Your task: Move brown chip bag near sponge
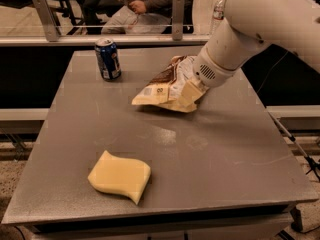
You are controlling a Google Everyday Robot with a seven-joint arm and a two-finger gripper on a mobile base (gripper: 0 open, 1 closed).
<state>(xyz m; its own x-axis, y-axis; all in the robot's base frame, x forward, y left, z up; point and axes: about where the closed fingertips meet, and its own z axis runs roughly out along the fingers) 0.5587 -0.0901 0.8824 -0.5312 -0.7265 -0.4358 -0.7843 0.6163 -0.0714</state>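
The brown chip bag [161, 86] lies tilted at the middle back of the grey table [225, 154], its white label panel facing me. My gripper [188, 97] comes in from the upper right and is shut on the bag's right end, its pale yellow fingers [190, 91] pressed on the bag. The sponge [120, 177], a pale yellow wavy foam block, lies near the front left of the table, well apart from the bag.
A blue soda can [108, 59] stands upright at the back left of the table. A glass barrier with metal posts [177, 15] runs behind the table, with a seated person [137, 4] beyond it. The table's front edge is just below the sponge.
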